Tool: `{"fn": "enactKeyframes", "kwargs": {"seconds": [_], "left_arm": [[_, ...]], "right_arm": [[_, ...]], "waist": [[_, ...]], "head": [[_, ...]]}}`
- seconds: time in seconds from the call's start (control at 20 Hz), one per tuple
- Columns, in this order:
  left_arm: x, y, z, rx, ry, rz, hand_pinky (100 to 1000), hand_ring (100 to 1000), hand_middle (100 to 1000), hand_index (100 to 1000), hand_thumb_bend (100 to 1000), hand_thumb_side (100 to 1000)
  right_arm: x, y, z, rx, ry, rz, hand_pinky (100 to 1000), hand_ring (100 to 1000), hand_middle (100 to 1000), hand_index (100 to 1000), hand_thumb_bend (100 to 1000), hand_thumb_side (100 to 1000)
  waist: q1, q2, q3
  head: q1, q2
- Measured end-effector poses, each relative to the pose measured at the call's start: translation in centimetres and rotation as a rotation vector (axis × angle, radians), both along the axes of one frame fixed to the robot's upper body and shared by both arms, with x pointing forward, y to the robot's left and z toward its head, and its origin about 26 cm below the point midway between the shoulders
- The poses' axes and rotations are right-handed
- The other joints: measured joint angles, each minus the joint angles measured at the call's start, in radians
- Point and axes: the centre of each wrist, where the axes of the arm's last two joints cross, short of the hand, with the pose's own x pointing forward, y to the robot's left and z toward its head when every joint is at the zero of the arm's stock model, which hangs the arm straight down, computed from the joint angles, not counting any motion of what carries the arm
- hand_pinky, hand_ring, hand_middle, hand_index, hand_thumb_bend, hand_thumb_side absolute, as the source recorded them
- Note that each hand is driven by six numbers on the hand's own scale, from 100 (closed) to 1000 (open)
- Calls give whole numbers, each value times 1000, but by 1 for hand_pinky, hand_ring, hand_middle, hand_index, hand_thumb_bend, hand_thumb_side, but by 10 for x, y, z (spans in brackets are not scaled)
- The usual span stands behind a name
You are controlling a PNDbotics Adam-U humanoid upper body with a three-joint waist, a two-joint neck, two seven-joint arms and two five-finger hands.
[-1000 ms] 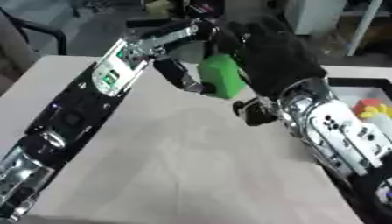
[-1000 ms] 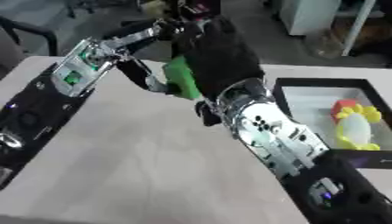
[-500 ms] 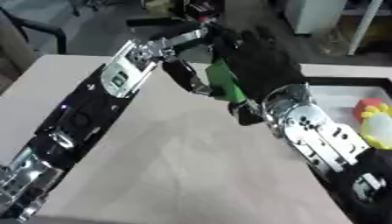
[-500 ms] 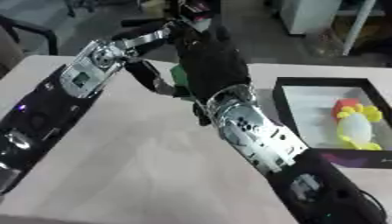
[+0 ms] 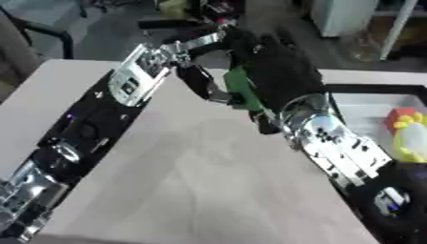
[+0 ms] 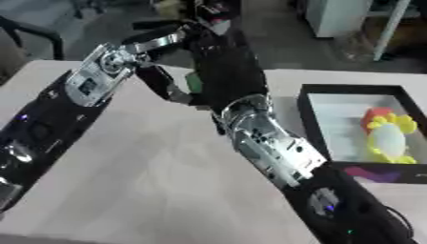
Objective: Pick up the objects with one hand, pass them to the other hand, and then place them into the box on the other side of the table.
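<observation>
Upper centre of the frame, above the pale worktop (image 5: 183, 190), the left hand (image 5: 204, 83) and right hand (image 5: 271, 76) meet around a green plastic object (image 5: 239, 86); which hand's fingers hold it cannot be told. At right, a black-rimmed box (image 6: 310, 125) holds a yellow and red toy (image 6: 385, 136).

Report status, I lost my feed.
Both hands, left and right, meet on green object; grips unclear. Box at right holds yellow toy. Nothing in the way.
</observation>
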Motion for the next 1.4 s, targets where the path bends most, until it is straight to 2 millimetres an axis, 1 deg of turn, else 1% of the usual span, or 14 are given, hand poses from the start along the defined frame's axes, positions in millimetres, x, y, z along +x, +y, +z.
{"fn": "enactKeyframes", "kwargs": {"seconds": [0.25, 0.3, 0.4, 0.5, 0.8, 0.85, 0.9, 0.95, 1.0, 1.05, 1.1, 1.15, 1.25, 1.4], "left_arm": [[0, 0, 0, -5, 7, 2, 676, 430, 376, 469, 100, 113], [0, 1, 0, -6, 7, 2, 678, 431, 377, 471, 100, 113], [0, 2, 1, -5, 6, 4, 678, 433, 379, 473, 100, 114], [0, 2, 1, -8, 5, 6, 679, 436, 384, 478, 100, 120], [1, 6, 3, -3, -4, 4, 697, 471, 431, 531, 139, 171], [1, 6, 3, 1, -9, 1, 717, 506, 469, 578, 257, 279], [1, 8, 4, 8, -16, -3, 726, 519, 482, 594, 291, 314], [1, 9, 5, 17, -27, -8, 770, 607, 575, 695, 535, 536], [2, 11, 6, 30, -39, -16, 773, 613, 582, 701, 561, 550], [2, 13, 7, 46, -52, -26, 818, 693, 665, 779, 754, 634], [3, 15, 7, 65, -64, -36, 834, 719, 695, 806, 788, 649], [4, 17, 8, 79, -70, -37, 893, 806, 791, 894, 901, 678], [6, 20, 8, 100, -59, -21, 950, 874, 869, 953, 1000, 707], [9, 33, 8, 134, -32, 21, 980, 917, 916, 977, 1000, 739]], "right_arm": [[2, 2, -3, -2, -24, -11, 1000, 837, 801, 609, 300, 100], [2, 2, -4, -2, -34, -10, 1000, 823, 787, 562, 218, 100], [3, 3, -6, 3, -59, -8, 1000, 802, 770, 509, 144, 100], [4, 3, -7, 13, -89, -4, 1000, 790, 760, 496, 100, 170], [10, 1, -15, 40, -142, -2, 1000, 781, 751, 425, 100, 252], [10, 1, -15, 43, -147, 0, 1000, 778, 746, 416, 104, 257], [10, 1, -15, 44, -151, 3, 1000, 777, 745, 415, 107, 257], [10, 1, -15, 46, -153, 6, 1000, 776, 741, 410, 118, 257], [10, 1, -15, 46, -154, 10, 1000, 776, 741, 409, 119, 257], [10, 1, -15, 46, -154, 13, 1000, 775, 739, 406, 129, 255], [10, 1, -15, 45, -155, 15, 1000, 774, 738, 405, 130, 254], [11, 1, -15, 44, -155, 16, 1000, 771, 735, 403, 135, 252], [13, 0, -17, 38, -153, 9, 1000, 768, 729, 400, 138, 248], [25, -14, -18, 26, -162, -56, 1000, 768, 727, 399, 143, 239]], "waist": [[2, 0, 0], [2, 0, 0], [2, 0, 0], [2, 0, 0], [4, 0, -2], [4, 0, -3], [4, 0, -3], [4, 0, -4], [4, 0, -4], [4, 0, -4], [3, 0, -5], [3, 0, -5], [3, -1, -6], [2, -1, -11]], "head": [[1, 0], [1, 0], [2, 0], [3, 0], [4, 0], [3, 0], [2, 0], [-1, 0], [-4, 0], [-9, -1], [-15, -2], [-22, -2], [-36, -3], [-48, -4]]}}
